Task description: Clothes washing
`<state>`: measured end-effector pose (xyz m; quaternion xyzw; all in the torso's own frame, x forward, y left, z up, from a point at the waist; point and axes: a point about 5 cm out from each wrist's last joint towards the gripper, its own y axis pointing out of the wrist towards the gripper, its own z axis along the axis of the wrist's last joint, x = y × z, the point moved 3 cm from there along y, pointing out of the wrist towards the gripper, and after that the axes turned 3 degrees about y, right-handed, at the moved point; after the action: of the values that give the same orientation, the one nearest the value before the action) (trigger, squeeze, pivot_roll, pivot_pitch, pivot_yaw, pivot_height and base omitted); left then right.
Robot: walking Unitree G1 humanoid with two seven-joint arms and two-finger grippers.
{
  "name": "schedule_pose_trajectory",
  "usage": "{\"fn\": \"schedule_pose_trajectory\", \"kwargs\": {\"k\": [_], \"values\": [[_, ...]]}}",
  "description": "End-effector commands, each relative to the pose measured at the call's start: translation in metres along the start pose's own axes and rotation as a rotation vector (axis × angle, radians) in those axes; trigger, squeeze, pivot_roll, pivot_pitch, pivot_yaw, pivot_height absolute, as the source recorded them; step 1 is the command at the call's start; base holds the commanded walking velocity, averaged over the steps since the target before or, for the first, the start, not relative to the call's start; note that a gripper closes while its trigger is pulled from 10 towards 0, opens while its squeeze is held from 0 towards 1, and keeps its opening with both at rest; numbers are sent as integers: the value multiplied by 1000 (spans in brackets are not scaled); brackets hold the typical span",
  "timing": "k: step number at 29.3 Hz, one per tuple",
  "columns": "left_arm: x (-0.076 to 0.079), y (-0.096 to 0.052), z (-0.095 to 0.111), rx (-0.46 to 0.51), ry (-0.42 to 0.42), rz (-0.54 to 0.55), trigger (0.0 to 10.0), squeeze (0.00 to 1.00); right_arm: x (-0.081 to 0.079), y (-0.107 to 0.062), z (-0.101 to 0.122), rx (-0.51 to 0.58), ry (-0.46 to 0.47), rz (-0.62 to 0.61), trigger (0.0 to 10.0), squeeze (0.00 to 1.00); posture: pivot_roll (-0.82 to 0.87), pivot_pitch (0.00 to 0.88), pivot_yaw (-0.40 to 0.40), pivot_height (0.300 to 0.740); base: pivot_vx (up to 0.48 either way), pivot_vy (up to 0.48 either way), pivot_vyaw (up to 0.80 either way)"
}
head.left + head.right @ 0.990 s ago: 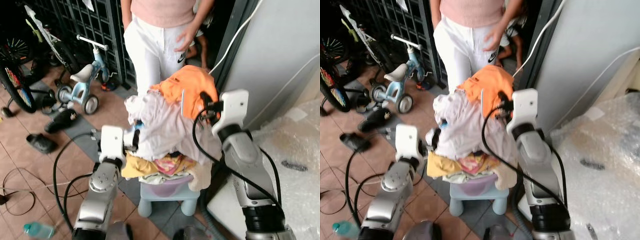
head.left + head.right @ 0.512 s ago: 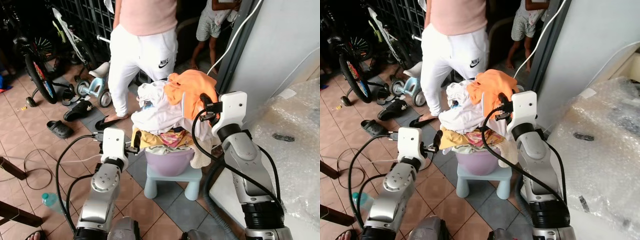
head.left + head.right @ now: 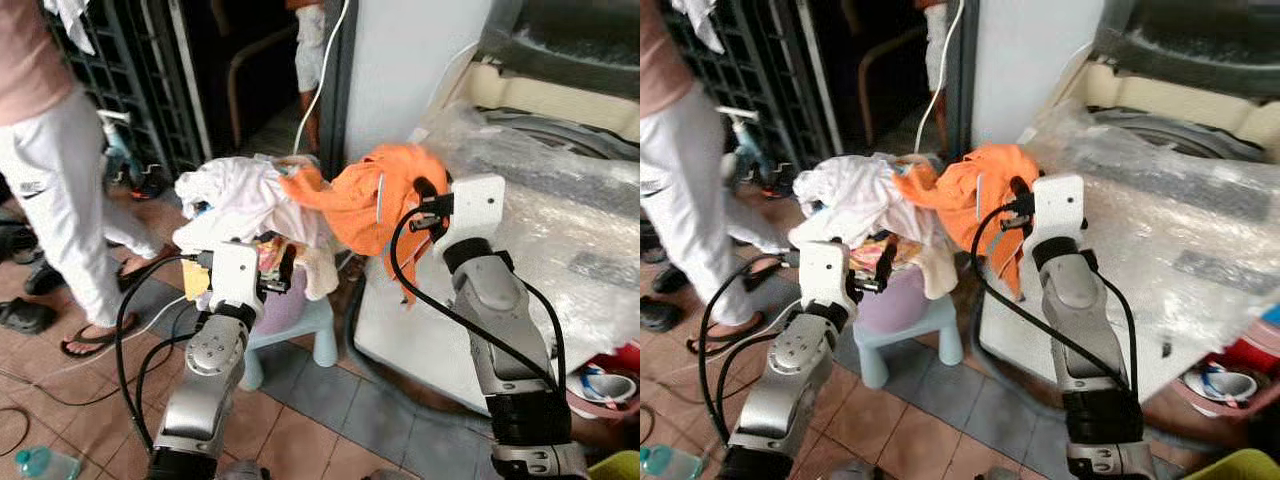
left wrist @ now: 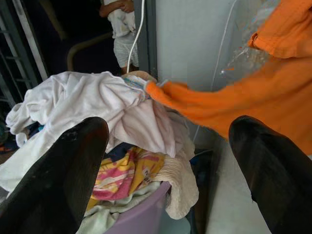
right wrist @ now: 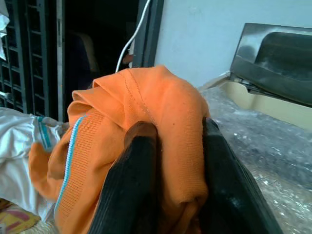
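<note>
Centre of the frame: the right gripper (image 5: 168, 195) is clenched on an orange garment (image 3: 370, 195), with a bunch of the cloth squeezed between its two black fingers (image 5: 141, 180). The garment hangs in the air in front of the silver right arm, just beside the corner of a washing machine (image 3: 560, 200) wrapped in bubble plastic, which occupies the right of the frame. One orange sleeve trails leftward and touches the pile of laundry.

Left of centre: the laundry pile (image 3: 240, 200), mostly white cloth over pink-and-yellow patterned pieces, heaps above the rim of a purple basin (image 4: 141, 214). The basin stands on a small pale-blue stool (image 3: 305, 330) on the tiled floor (image 3: 330, 420).

Lower left of centre: the left gripper (image 4: 165, 165) is released, its fingers spread wide and apart from the cloth, pointing at the pile from just in front of it.

Far left edge: a person in white trousers (image 3: 60, 180) and sandals stands on the floor. Upper centre, a white cable (image 3: 325, 70) runs down the grey wall.
</note>
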<state>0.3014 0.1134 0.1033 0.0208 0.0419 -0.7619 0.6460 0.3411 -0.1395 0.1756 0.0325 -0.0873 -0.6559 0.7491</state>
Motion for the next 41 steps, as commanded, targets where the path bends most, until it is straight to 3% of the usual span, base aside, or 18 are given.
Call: {"fn": "schedule_pose_trajectory", "kwargs": {"k": [1,9,12,16,26,30,35,38,39,41], "values": [[-3,-2,-2,-3,-5,-1,10000,0,2,4,15,60,-11,-14,10000,0,-15,0,0,740,251,0,-800],[4,-4,-3,-9,-17,-24,10000,0,10,9,23,96,-75,-19,10000,0,-19,0,5,740,255,0,-800],[5,-4,-3,-3,-21,-31,10000,0,9,16,37,156,-150,35,10000,0,-20,0,4,740,303,0,-800],[6,-4,-4,-6,-27,-30,10000,0,10,25,51,205,-183,82,10000,0,-18,0,6,740,334,0,-647],[8,-7,-7,-20,-44,-21,10000,0,7,45,79,295,-268,190,10000,0,-6,0,6,740,347,0,0],[7,-6,-8,-20,-43,-16,10000,0,15,54,88,314,-274,158,10000,0,-3,0,4,740,365,0,0],[6,-7,-8,-22,-44,-15,10000,0,40,63,93,307,-269,49,10000,0,1,0,3,740,362,0,0],[6,-7,-10,-35,-45,-9,10000,0,46,65,97,319,-281,28,10000,0,1,0,3,740,324,0,0],[6,-7,-11,-40,-47,-9,10000,0,62,71,113,357,-302,-24,10000,0,-2,0,9,740,0,0,0],[7,-6,-11,-40,-48,-13,10000,0,71,75,125,382,-318,-48,10000,0,-2,0,9,740,0,0,0]]}}
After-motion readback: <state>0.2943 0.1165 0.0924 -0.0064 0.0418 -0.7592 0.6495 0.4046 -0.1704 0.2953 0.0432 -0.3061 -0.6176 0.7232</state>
